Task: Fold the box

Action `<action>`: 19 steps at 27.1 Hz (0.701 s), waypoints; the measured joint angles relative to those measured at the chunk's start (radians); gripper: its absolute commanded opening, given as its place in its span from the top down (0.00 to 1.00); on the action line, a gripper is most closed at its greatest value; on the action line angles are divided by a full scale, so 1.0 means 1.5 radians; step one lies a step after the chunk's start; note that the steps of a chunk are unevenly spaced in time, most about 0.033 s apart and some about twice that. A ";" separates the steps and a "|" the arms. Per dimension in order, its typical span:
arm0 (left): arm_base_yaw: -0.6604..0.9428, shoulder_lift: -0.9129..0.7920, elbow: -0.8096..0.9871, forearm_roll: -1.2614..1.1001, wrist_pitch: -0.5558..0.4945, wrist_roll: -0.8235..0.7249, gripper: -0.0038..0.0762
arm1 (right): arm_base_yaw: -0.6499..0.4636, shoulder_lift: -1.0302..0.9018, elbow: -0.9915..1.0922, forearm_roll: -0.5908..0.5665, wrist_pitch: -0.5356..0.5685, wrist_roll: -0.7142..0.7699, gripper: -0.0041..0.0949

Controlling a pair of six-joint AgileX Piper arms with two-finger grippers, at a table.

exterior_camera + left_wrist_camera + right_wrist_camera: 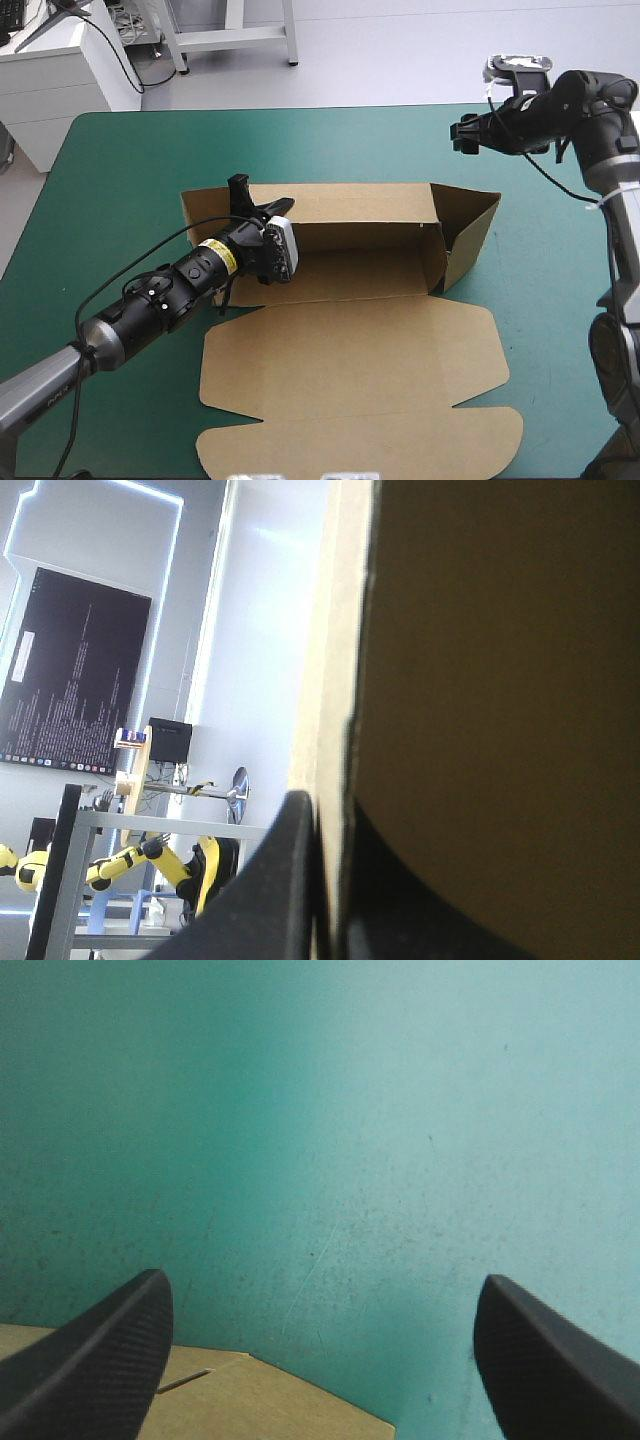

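At the middle of the teal-green tabletop (120,170) lies the cut sheet of brown board, the box (360,340). Its far long wall and right end wall are raised, and the lid panel lies flat toward the near edge.

Left gripper (255,198): at the far left corner of the box, on the raised wall. In the left wrist view the board's pale cut edge runs up between the two black fingers (270,880), which are all but closed with the sheet pinched between them. I read that as a firm grip on the wall.

Right gripper (460,137): raised over the far right part of the tabletop, well apart from the box and beyond its right end wall. Its fingers (100,1370) stand wide apart and have hold of nothing. Ahead of them I see only cover.

Hard to make out:
- From above, the left arm covers the left end of the box, so I cannot tell how that end wall stands.
- In the left wrist view the board fills about the right half of the field and is cut off on every side but the left.
- In the right wrist view only a corner of brown board shows, near one finger's base.

Count: one box, two grippers, and two fingers visible in each wrist view.
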 measured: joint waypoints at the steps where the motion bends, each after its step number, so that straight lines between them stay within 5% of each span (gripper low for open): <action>1: 0.000 0.000 0.000 0.000 0.000 0.000 0.96 | 0.000 0.012 -0.001 0.002 0.005 0.000 0.20; 19: -0.001 0.001 0.000 -0.046 -0.001 0.005 0.96 | 0.000 0.061 0.017 0.030 0.085 -0.015 0.21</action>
